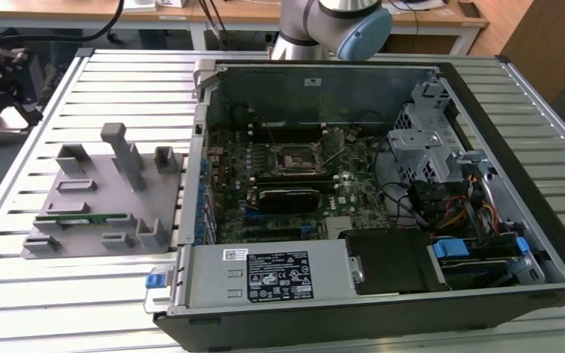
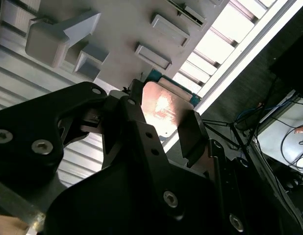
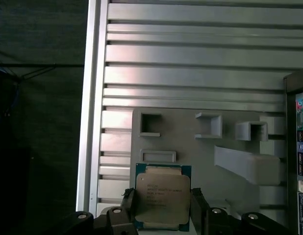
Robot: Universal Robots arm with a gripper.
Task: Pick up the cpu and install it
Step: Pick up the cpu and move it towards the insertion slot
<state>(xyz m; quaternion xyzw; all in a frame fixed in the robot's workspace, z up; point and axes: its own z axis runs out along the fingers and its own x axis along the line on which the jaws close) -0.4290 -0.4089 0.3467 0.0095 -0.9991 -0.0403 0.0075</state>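
First wrist view: cpu (image 3: pixel 163 196) between fingers (image 3: pixel 197 203).

Exterior view high over open case (image 1: pixel 322 95), both wrist views close, sharing fixture plate (image 3: pixel 190 144) (image 2: pixel 117 24)

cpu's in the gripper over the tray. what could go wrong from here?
1. The gripper pinches the cpu by two opposite edges only; it may tilt or slip in transit.
2. The socket sits low inside the open case, near cables; a skewed cpu could seat badly.
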